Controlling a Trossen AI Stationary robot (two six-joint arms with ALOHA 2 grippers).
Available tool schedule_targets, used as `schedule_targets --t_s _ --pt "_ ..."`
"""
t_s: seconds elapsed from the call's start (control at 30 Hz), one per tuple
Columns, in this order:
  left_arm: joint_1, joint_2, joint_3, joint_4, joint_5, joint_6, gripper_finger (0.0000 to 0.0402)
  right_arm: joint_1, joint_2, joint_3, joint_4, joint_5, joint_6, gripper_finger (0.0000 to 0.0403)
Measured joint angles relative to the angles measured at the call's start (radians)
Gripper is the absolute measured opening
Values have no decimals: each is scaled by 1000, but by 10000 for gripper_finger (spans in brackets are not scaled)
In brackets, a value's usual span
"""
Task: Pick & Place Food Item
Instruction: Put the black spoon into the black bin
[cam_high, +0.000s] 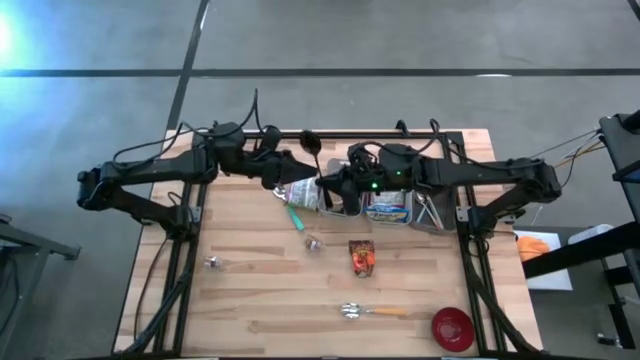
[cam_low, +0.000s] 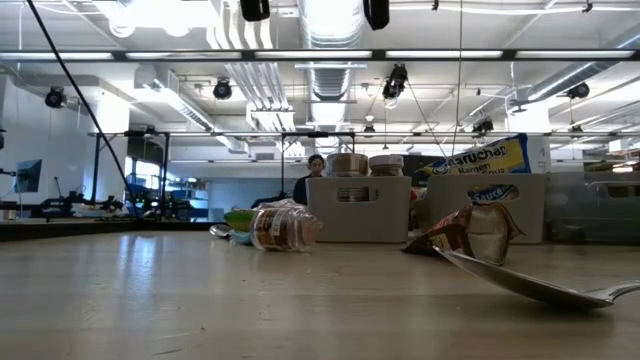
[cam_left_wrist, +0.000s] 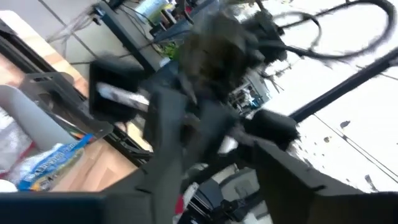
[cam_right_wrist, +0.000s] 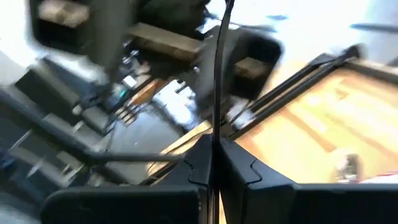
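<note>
A black ladle (cam_high: 309, 139) is held up over the table's far middle, with my right gripper (cam_high: 328, 186) shut on its thin handle. My left gripper (cam_high: 290, 172) faces it from the left, open, close to the same handle; whether it touches, I cannot tell. Below them a jar (cam_high: 300, 193) lies on its side. An orange-red snack packet (cam_high: 362, 257) lies flat on the wood nearer the front. A grey bin (cam_high: 432, 215) with packaged food stands under the right arm. My right gripper pinches the ladle's thin black handle (cam_right_wrist: 216, 118) between its two shut fingers (cam_right_wrist: 239, 171), coming roughly level from the table's right side. The fingers lie across the handle, which runs on past them. The ladle is lifted clear of the table.
A metal spoon with a wooden handle (cam_high: 375, 312) and a red bowl (cam_high: 452, 328) lie near the front right. A green-handled utensil (cam_high: 297, 215) and two small clear jars (cam_high: 213, 263) lie left of the packet. In the low view a person (cam_low: 316, 168) shows far behind the table.
</note>
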Motion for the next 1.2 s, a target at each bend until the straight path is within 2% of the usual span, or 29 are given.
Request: schedule_targets --t_s 0.17,0.3,0.53,0.77,0.93,1.07,1.2 --pt "-3 -2 0 4 19 0 256 -7 -44 -1 -67 83 -4 8" --pt "-1 -22 0 -11 48 -12 280 -5 -134 -1 -226 164 16 9" --pt "-1 -84 1 -128 57 27 285 18 -321 0 -722 369 200 10" --pt "3 -149 0 -187 44 86 286 114 -398 -1 -1225 520 557 10" --pt "8 -180 0 -187 32 97 286 179 -375 -26 -1387 529 721 10" --pt "11 -193 0 -187 31 97 286 205 -379 -107 -1391 518 785 10" --pt "11 -197 0 -210 29 96 286 208 -440 -238 -1369 447 844 10"
